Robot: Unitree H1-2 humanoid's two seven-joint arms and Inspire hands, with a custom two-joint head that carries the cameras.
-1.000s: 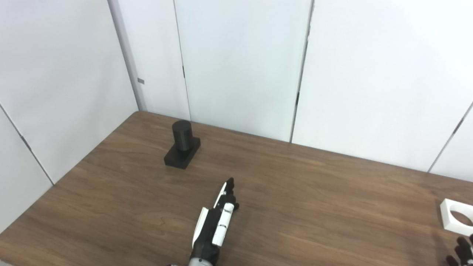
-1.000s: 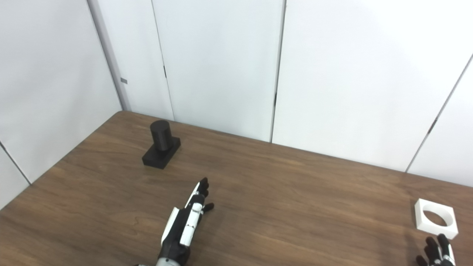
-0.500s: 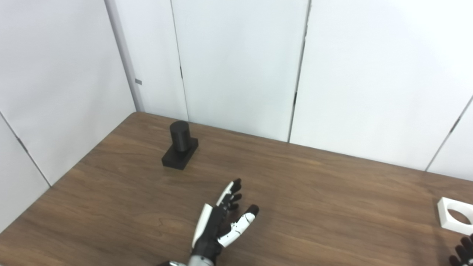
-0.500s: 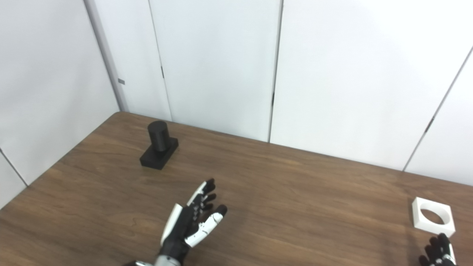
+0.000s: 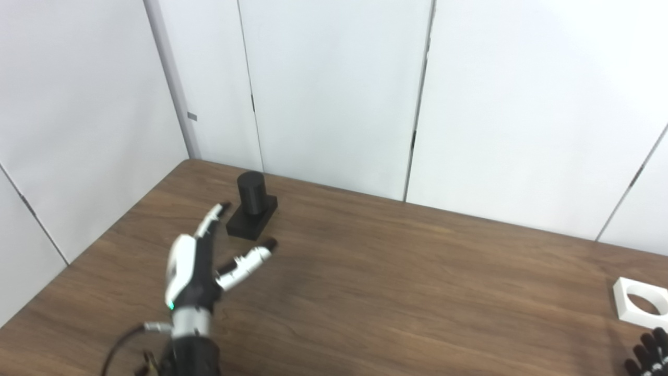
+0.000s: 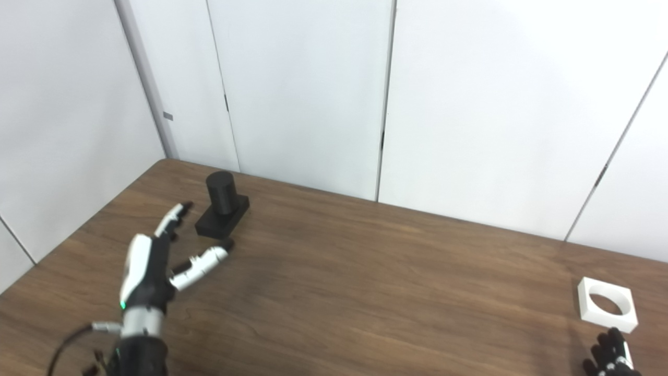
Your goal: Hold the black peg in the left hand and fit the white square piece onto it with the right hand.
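The left hand (image 6: 148, 271) hung with fingers (image 6: 201, 261) spread and empty just short of the black peg (image 6: 222, 206), which stood upright near the table's (image 6: 365, 282) far left corner. The white square piece (image 6: 607, 304) lay far right, beside the right hand (image 6: 609, 359), not held.

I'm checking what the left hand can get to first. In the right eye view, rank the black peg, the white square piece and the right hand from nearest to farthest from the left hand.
1. Black peg: just beyond the open left hand, far left of the table.
2. and 3. White square piece and right hand: both far right, too close to call.
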